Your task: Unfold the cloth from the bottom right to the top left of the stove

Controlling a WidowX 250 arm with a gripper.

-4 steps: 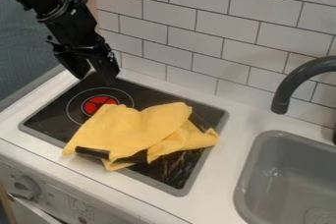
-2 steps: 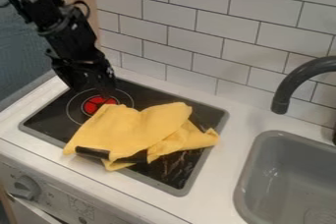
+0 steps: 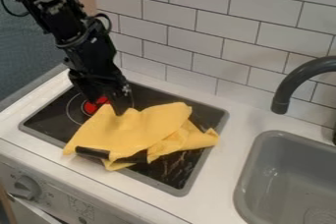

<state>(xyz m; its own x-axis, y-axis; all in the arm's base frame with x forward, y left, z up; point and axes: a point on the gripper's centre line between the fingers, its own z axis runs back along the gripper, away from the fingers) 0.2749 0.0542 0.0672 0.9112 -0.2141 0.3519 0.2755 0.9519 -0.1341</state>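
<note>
Though lumpy and uneven, bright yellow cloth (image 3: 134, 128).

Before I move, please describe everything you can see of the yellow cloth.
The yellow cloth is wrinkled, soft-looking fabric, folded over itself, with dark strips along its lower edge. It lies on the black stove, partly over the red-centred ring. The hand is at its upper edge; contact is unclear.
</note>
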